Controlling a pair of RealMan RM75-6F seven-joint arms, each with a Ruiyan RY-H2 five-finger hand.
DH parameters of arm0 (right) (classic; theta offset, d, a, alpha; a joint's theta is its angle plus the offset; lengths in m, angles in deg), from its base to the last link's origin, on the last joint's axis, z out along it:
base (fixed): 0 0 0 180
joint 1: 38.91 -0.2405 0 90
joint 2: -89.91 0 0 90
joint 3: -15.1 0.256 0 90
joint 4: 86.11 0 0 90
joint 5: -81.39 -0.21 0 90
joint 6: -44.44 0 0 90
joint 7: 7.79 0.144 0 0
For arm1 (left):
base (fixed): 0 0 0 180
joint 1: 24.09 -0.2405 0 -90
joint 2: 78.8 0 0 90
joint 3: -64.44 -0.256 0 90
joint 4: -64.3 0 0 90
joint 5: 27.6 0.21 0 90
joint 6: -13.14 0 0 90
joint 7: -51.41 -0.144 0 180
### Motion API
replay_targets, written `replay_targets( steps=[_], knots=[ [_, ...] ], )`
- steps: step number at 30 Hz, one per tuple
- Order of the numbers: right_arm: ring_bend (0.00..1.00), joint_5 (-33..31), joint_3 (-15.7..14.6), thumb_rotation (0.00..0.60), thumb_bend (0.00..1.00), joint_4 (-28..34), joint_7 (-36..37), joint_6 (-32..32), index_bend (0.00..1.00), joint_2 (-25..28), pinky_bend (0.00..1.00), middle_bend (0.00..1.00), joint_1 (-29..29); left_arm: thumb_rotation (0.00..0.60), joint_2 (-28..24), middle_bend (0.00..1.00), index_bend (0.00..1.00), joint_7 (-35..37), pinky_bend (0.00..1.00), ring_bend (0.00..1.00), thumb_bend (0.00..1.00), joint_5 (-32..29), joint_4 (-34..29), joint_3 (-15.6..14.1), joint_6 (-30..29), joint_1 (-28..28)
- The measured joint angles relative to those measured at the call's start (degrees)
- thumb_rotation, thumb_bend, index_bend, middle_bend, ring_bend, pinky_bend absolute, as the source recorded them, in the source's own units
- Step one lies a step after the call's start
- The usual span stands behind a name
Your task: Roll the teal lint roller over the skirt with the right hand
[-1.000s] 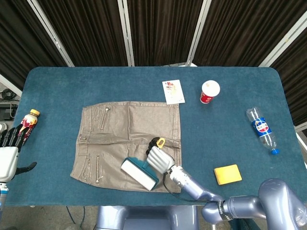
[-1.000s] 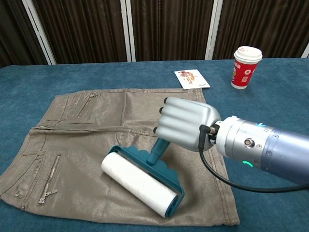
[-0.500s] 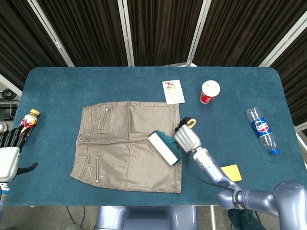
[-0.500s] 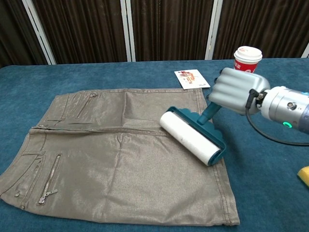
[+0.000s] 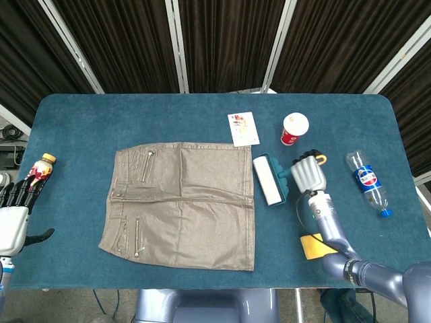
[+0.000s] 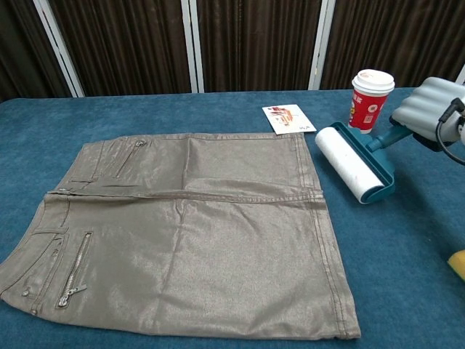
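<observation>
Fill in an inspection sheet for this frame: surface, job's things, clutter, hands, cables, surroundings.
Surface: blue-carpeted table.
Job's things: taupe skirt lies flat, zips toward the left edge; teal lint roller is beside the skirt's right edge, off the fabric.
Clutter: card, red paper cup, clear water bottle, yellow sponge, small drink bottle at the left edge.
Hands: right hand grips the roller's handle; left hand hangs off the table's left edge, holding nothing.
Cables: black cable runs along the right wrist.
Surroundings: dark curtains with pale poles behind.
</observation>
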Motion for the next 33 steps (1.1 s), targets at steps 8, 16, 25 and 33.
replay_targets(
  steps=[8,16,25,33],
  knots=[
    [0.14,-2.8,0.5,0.6,0.16,-1.1,0.4,-0.9,0.05,-0.6,0.29,0.16,0.8,0.6,0.3,0.0,0.0,-0.6,0.0,0.0,0.01,-0.1,0.0,-0.1,0.0,0.0],
    [0.0,-6.6,1.3,0.6,0.0,4.1,1.1,0.0,0.0,0.9,0.01,0.0,2.0,0.6,-0.1,0.0,0.0,0.2,0.0,0.0,0.01,0.2,-0.2,-0.1,0.0,0.0],
    [0.0,0.5,0.8,0.6,0.0,15.2,12.9,7.9,0.0,8.6,0.0,0.0,7.3,0.6,-0.9,0.0,0.0,2.0,0.0,0.0,0.01,2.9,-0.5,-0.5,-1.7,-0.7],
    [0.0,14.6,-2.0,0.6,0.0,20.7,37.6,18.4,0.0,15.8,0.0,0.0,16.3,0.6,-1.2,0.0,0.0,2.9,0.0,0.0,0.01,6.8,-0.6,-1.8,-3.7,-1.7]
  ],
)
